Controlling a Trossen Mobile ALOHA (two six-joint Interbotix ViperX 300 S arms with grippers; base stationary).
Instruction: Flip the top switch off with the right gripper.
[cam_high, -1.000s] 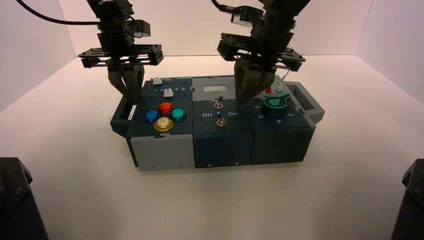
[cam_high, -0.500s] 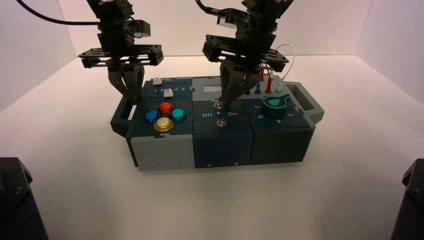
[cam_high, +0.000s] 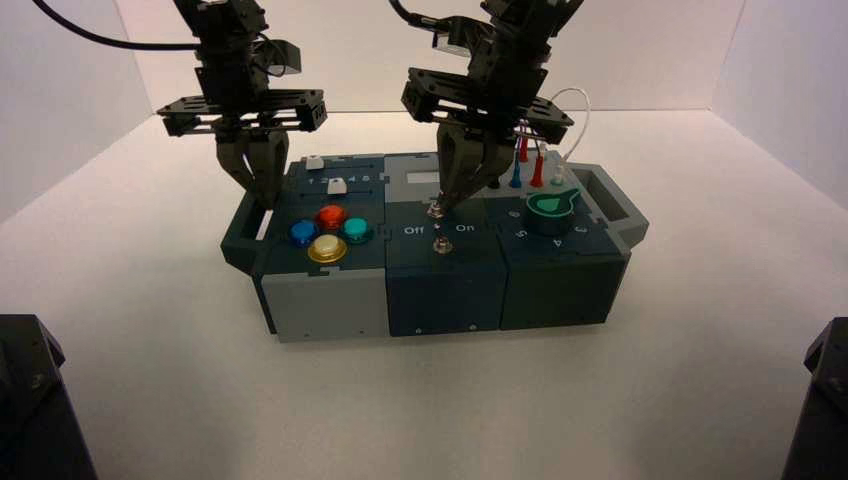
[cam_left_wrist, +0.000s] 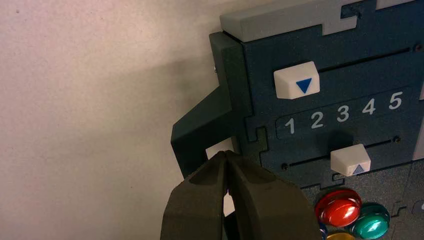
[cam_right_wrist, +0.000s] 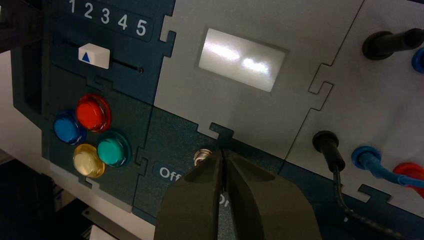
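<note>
Moved: the black two-fingered right gripper (cam_high: 452, 203) has shifted slightly left since half a second ago.
Fingers: tips pressed together, holding nothing.
Switch: the tiny silver metal top switch (cam_right_wrist: 201, 156) sits centre frame on the dark box (cam_high: 440, 290), touching the fingertips' left side.
Room: white surface (cam_high: 600, 400) bare around the box.
Left gripper (cam_left_wrist: 226, 162): fingers closed, over the box's left handle.

Slider panel (cam_left_wrist: 345, 112) reads 1 2 3 4 5.

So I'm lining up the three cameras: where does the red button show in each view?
High view: red button at the far point of the four-button cluster, left section of the box.
Left wrist view: red button, beside the teal button.
Right wrist view: red button.
Shared landmark: the teal button next to it.
</note>
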